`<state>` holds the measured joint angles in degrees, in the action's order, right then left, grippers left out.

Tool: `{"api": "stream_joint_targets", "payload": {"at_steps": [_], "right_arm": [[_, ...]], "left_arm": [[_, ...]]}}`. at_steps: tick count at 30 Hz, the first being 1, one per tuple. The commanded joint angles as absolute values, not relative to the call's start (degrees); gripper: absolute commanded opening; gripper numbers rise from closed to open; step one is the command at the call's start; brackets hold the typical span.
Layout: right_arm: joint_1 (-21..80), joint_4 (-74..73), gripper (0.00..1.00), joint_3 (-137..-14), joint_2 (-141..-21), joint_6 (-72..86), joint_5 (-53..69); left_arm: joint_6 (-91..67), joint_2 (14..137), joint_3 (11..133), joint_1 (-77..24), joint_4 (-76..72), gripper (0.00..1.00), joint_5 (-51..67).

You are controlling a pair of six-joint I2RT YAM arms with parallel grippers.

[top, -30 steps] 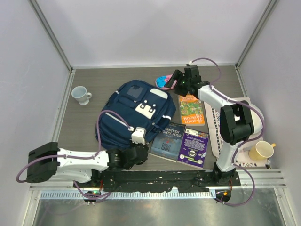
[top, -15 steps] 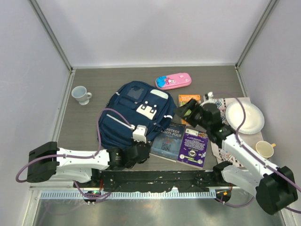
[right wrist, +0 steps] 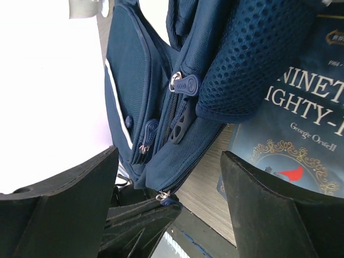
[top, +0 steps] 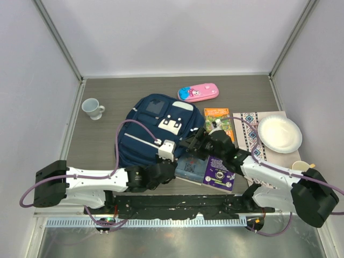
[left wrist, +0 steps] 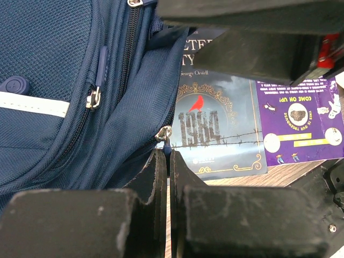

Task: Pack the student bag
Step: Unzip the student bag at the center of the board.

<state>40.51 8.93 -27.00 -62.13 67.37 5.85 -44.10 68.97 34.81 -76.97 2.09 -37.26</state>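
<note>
The navy student bag (top: 153, 126) lies flat in the middle of the table, its zips closed. My left gripper (top: 171, 165) is at the bag's near right corner. In the left wrist view the left gripper (left wrist: 167, 157) is shut on a small blue zipper pull (left wrist: 166, 141) of the bag (left wrist: 59, 80). My right gripper (top: 191, 146) hovers open just above that corner. In the right wrist view the right gripper (right wrist: 169, 180) is wide open and empty over the bag (right wrist: 161, 75), with the zipper pull (right wrist: 165, 198) and the left fingers (right wrist: 137, 226) below it.
A dark "1984" book (top: 191, 166) lies partly under the bag's right edge, a purple book (top: 220, 172) beside it, an orange book (top: 217, 121) behind. A pink pencil case (top: 198, 92), a white mug (top: 92, 107), a plate (top: 279, 134) on a placemat and a yellow cup (top: 301, 165) lie around.
My right arm has swung from the pencil case at the back down to the bag's near right corner. My left gripper has shifted slightly right along the bag's edge.
</note>
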Motion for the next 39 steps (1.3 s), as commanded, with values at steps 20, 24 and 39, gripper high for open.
{"api": "stream_joint_targets", "payload": {"at_steps": [20,24,39], "right_arm": [[40.26,5.63,0.01,-45.43,-74.26,56.18,-7.03],[35.25,5.27,0.01,-47.9,-76.63,54.59,-4.05],[29.18,5.1,0.56,-50.64,-82.19,49.92,7.57]], "left_arm": [[-48.94,56.96,30.42,-77.17,7.28,0.0,-39.19],[-57.19,52.65,25.68,-77.17,15.35,0.0,-40.43],[-59.07,47.45,23.2,-77.17,16.98,0.0,-40.43]]}}
